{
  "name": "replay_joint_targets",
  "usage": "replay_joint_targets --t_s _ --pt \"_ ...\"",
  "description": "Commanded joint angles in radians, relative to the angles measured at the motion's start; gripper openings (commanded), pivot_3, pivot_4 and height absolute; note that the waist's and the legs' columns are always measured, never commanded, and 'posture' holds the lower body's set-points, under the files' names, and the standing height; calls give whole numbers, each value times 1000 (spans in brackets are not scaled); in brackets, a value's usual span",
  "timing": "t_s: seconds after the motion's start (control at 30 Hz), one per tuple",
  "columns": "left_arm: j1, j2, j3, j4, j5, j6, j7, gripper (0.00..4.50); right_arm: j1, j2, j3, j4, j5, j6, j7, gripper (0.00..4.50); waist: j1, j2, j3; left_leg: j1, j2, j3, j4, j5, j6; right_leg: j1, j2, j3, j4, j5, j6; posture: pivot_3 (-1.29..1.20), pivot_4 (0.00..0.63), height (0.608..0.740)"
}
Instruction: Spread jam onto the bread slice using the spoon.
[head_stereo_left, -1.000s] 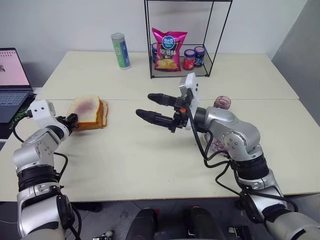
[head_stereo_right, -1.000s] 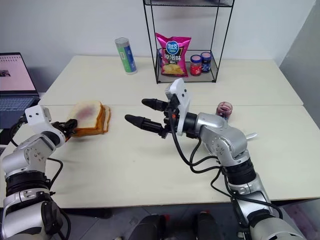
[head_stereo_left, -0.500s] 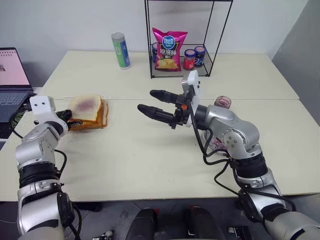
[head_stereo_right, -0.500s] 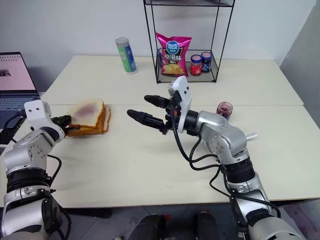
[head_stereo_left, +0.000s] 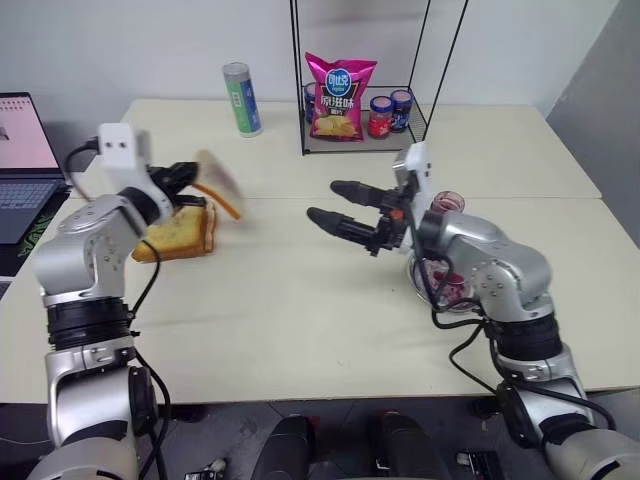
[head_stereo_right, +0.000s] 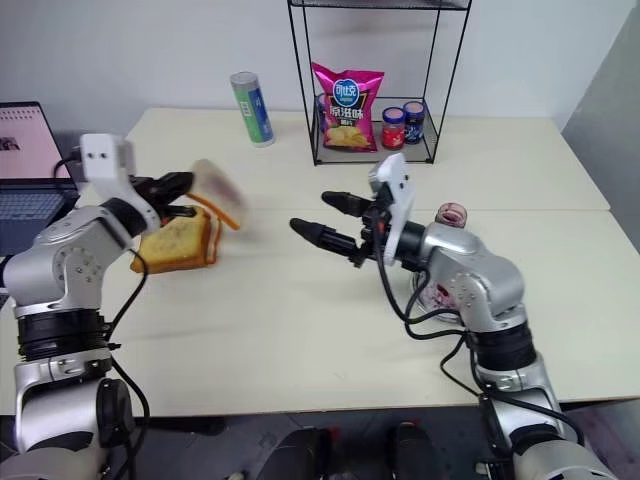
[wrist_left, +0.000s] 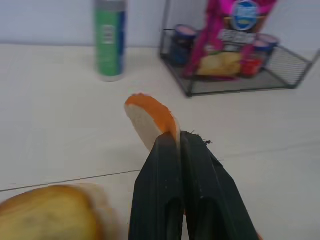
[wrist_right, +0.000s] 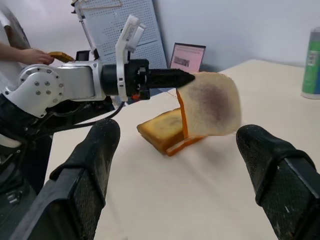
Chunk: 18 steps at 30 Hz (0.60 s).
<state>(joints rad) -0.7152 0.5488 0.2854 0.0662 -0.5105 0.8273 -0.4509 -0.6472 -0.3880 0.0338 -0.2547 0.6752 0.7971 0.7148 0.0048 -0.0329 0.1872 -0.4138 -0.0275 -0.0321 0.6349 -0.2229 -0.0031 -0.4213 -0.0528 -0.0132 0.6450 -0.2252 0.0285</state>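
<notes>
We see our left gripper (head_stereo_right: 186, 197) clamped on the bread slice (wrist_right: 210, 103), lifted above the toasted slices (head_stereo_left: 180, 233); our right gripper (head_stereo_left: 335, 203) gapes wide, empty, facing it.

- The bread slice (wrist_right: 210, 104) is pale white with an orange-brown crust and a purplish-red stain of jam (wrist_right: 209, 98) in its middle.
- The toasted slices (head_stereo_left: 178, 234) are golden-brown.
- The table (head_stereo_left: 300, 310) is a plain pale cream.
- The chip bag (head_stereo_left: 339, 97) is bright pink with a blue-and-white label and yellow chips printed on it.
- The canister (head_stereo_left: 241, 100) is green and blue with a silver cap.
- The rack (head_stereo_left: 360, 75) is thin black wire.
- One small jar (head_stereo_left: 379, 118) is red, the other (head_stereo_left: 400, 111) dark blue.
- The glass jar (head_stereo_left: 444, 207) shows dark purplish-red inside.
- The laptop (head_stereo_left: 22, 140) screen glows pink.
- Both grippers' fingers (wrist_right: 90, 165) are matt black, on silver arms (head_stereo_left: 490, 270).
</notes>
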Motion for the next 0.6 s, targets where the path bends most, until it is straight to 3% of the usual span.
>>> replay_joint_targets --t_s 0.03,0.17,0.4,0.6 --pt "-2 -106 -6 -208 -154 152 45 33 120 -164 -90 -175 126 127 70 4131 -1 0 0 -2 -1 -2 1 0 0 0 0 0 -1 0 1 0 150 740" --pt "93 -268 -33 -316 -232 236 141 33 197 -237 -171 -270 260 230 34 4131 -12 2 1 -3 0 0 7 -1 1 0 1 0 1 0 1 0 150 740" --pt "328 -248 -278 -320 -3 114 183 33 255 -214 -164 -329 285 247 -82 4131 -21 2 1 2 7 1 10 0 1 2 9 3 4 -1 2 0 150 740" --pt "336 -234 -329 -252 146 -18 222 33 261 -203 -165 -338 302 250 -131 4131 -4 2 1 -1 6 3 11 0 1 2 9 4 1 0 4 0 150 740"
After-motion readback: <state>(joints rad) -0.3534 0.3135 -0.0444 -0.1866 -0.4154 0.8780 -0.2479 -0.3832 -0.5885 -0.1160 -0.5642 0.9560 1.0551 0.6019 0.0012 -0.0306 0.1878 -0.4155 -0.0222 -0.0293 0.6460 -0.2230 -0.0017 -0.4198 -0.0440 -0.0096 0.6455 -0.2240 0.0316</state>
